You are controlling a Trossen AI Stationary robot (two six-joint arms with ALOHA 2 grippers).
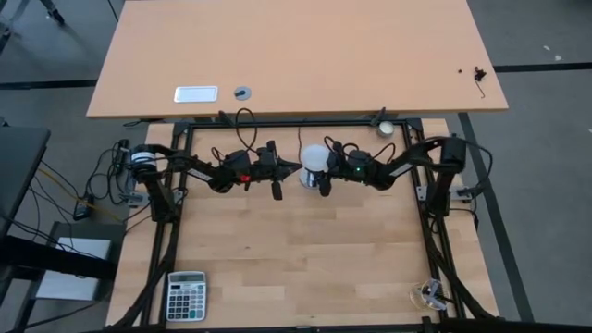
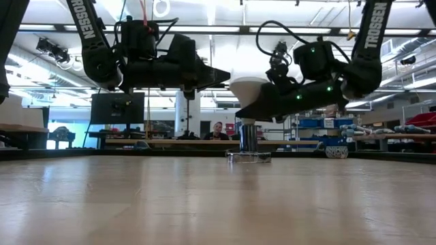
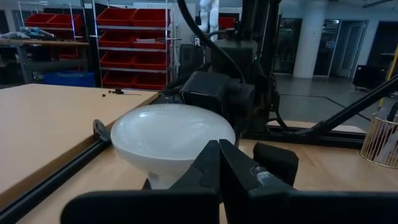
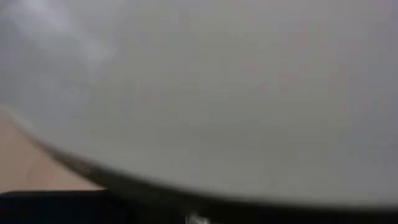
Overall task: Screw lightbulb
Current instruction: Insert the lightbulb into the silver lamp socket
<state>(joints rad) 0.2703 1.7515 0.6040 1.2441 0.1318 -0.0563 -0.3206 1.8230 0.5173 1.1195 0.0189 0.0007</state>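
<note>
Lightbulb [image 4: 236,87] right up against the right wrist camera, filling the view

Right tool [image 1: 321,178] is clamped partway shut on it, standing on the socket [image 2: 248,156] mid-tabletop [image 1: 305,268]. Left tool [image 3: 219,163] is fully closed, empty, just beside the bulb.

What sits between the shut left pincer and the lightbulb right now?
Nothing: in the high view, only bare wooden table shows between the left pincer and the lightbulb. The right pincer holds the bulb from the other side.
</note>
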